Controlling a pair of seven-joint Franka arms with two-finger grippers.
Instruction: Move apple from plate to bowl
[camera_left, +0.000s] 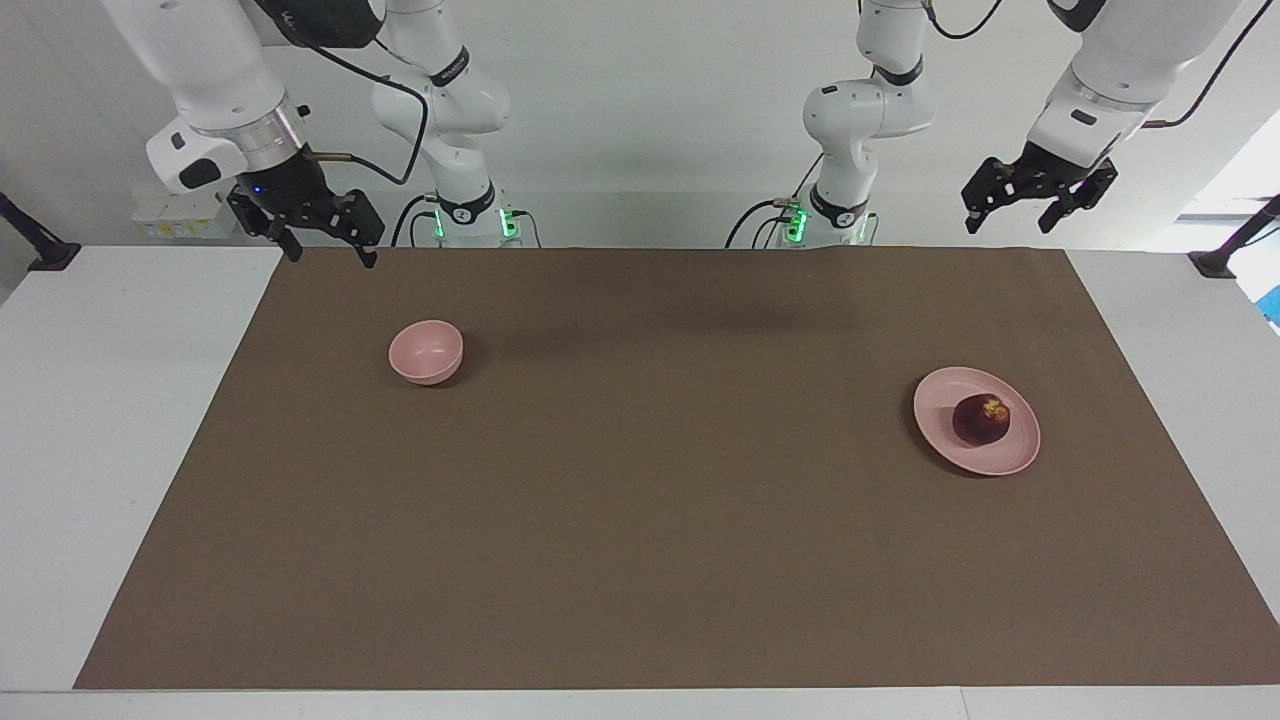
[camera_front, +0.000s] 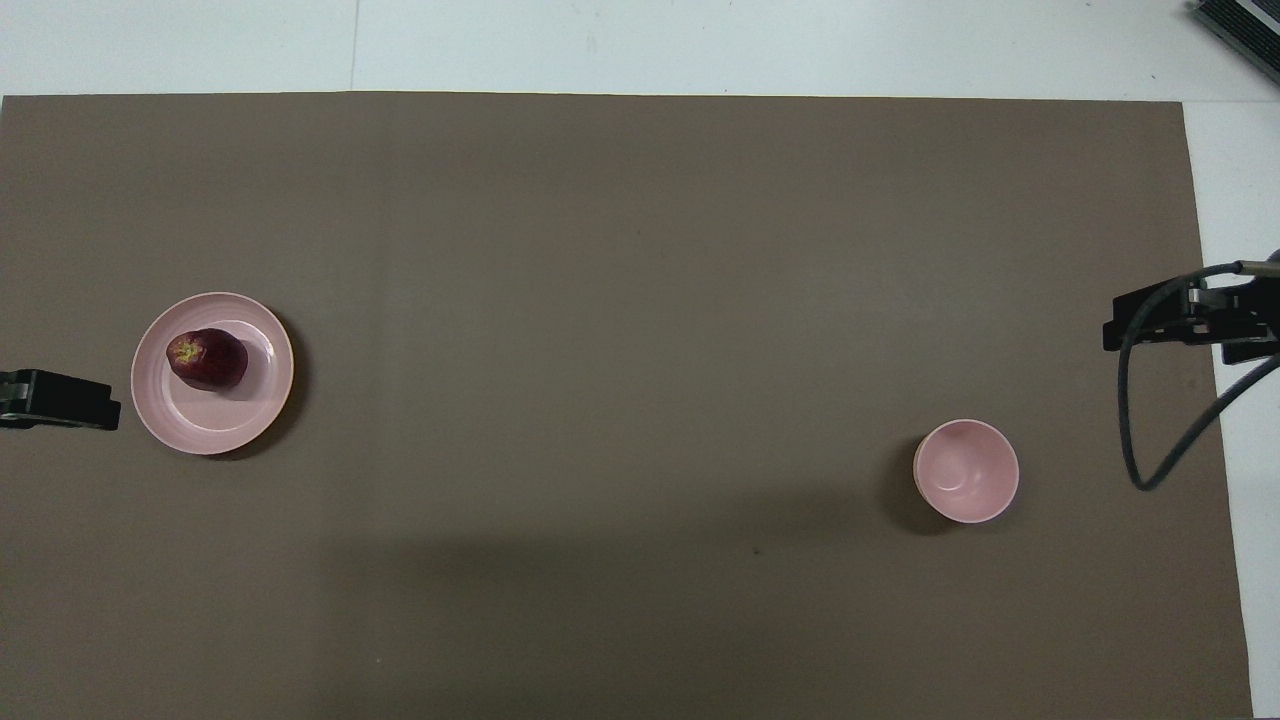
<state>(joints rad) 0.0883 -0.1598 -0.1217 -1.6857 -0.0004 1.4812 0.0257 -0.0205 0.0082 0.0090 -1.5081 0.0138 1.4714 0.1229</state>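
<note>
Apple (camera_left: 981, 419) is untouched on the plate (camera_left: 940, 440), so your whole transfer remains. Your left end effector (camera_left: 1040, 208) hangs spread and empty at that end of the bench; the right end effector (camera_left: 325, 240) waits raised, seemingly open too. Toward its end sits the bowl (camera_left: 426, 351), holding nothing.

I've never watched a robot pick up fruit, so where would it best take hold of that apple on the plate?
Probably around its widest middle, coming straight down from above. The apple is round and sits alone on the flat plate, whose low rim would hinder a sideways approach. The left pincer, raised at that end of the table, is the closer one.
</note>
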